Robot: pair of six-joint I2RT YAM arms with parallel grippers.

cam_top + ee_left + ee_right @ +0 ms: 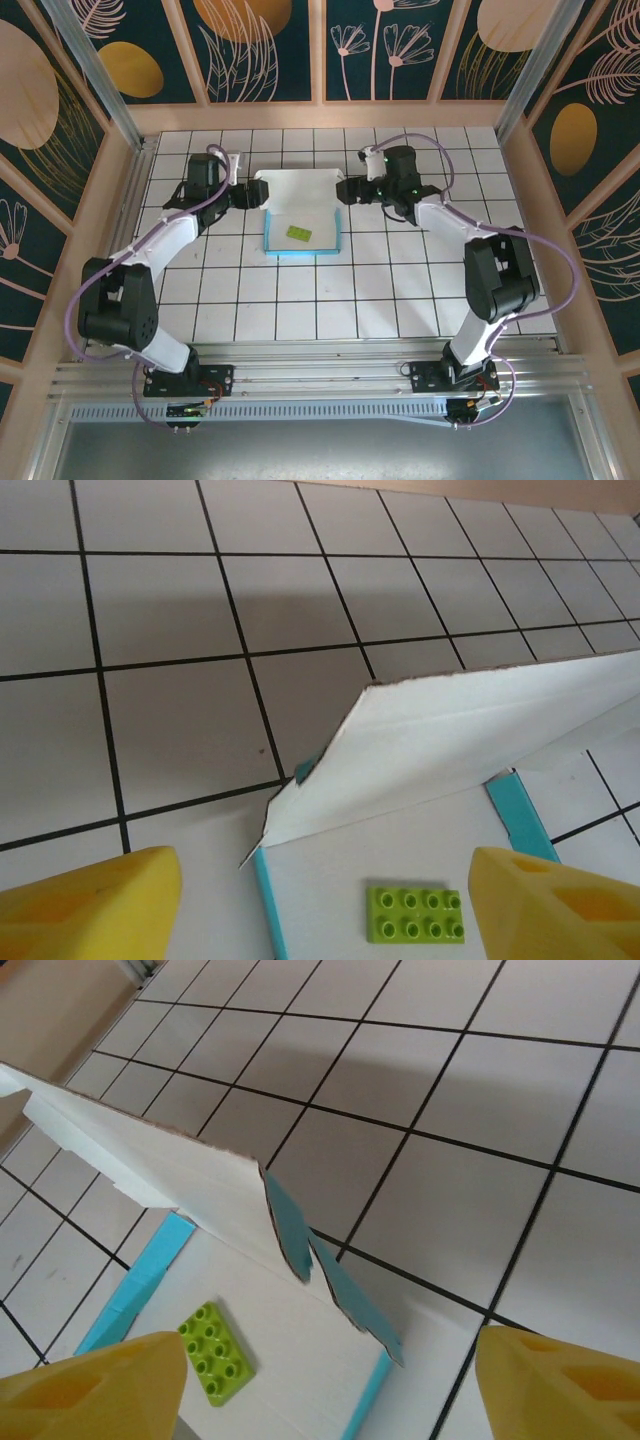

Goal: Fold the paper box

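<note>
Folding well along on paper box (300, 225) near tabletop's (300, 310) far edge
Far flap stands raised, side and front folds look done; left gripper (248, 192) and right gripper (345, 190) flank it, fingers wide, holding nothing.

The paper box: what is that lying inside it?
A small yellow-green studded brick lies flat on the white floor of the paper box. Whatever is beneath the sheet is covered.
</note>
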